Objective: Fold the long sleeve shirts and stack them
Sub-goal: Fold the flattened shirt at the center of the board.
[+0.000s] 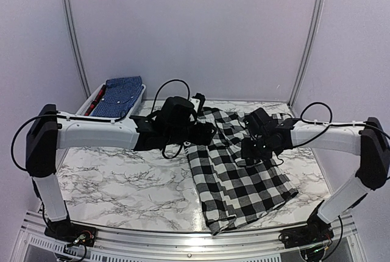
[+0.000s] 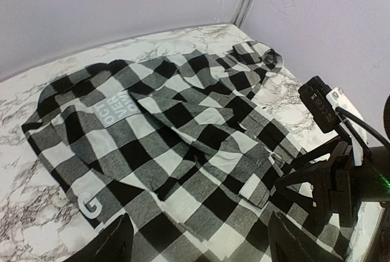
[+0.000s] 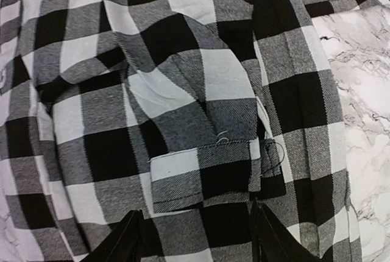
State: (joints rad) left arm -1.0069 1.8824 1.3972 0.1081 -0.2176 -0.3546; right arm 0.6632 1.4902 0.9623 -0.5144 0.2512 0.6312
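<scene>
Left gripper [image 2: 204,240] and right gripper [image 3: 195,237] hover spread over the checked shirt [image 1: 237,177]; I'd pinch the cuff [image 3: 207,177] under the right one, catching only that sleeve.

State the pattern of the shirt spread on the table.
Large black-and-white checks; the shirt shows best in the left wrist view.

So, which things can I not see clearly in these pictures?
Top view: the left arm and right arm hide the upper part of the checked shirt.
Top view: the blue shirt in the basket is too small to show its print.
Right wrist view: frame edges cut off most of the checked shirt's outline.
Wrist views: the bottom edge crops the left end effector and right end effector.
</scene>
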